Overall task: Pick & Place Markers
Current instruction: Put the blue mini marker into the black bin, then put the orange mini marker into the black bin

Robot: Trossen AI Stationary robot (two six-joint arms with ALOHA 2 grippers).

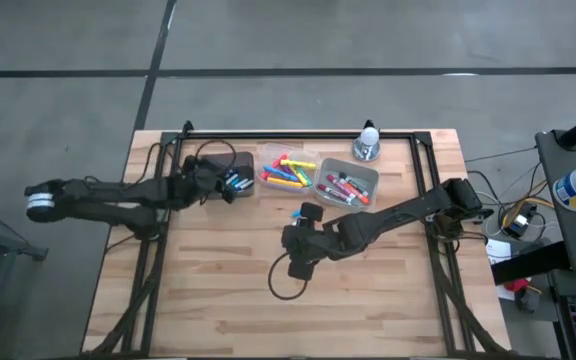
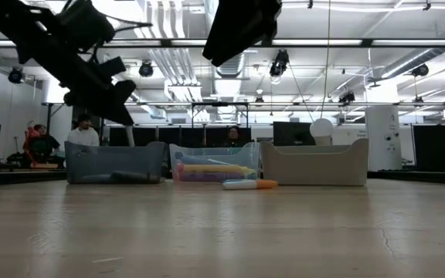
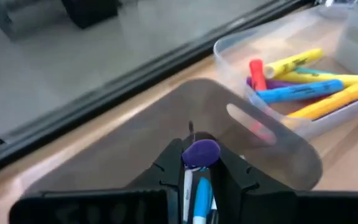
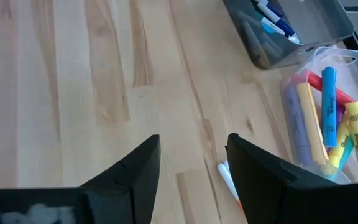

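Purple-capped white marker (image 3: 199,163), pinched in the left hand (image 3: 199,186) over the dark bin (image 1: 230,168), could drop outside; right hand (image 4: 191,168) gapes empty.

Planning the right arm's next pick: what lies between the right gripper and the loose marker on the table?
Only bare wood. In the right wrist view, the marker lies just beyond the open right gripper, near the highlighter bin, with nothing in between.
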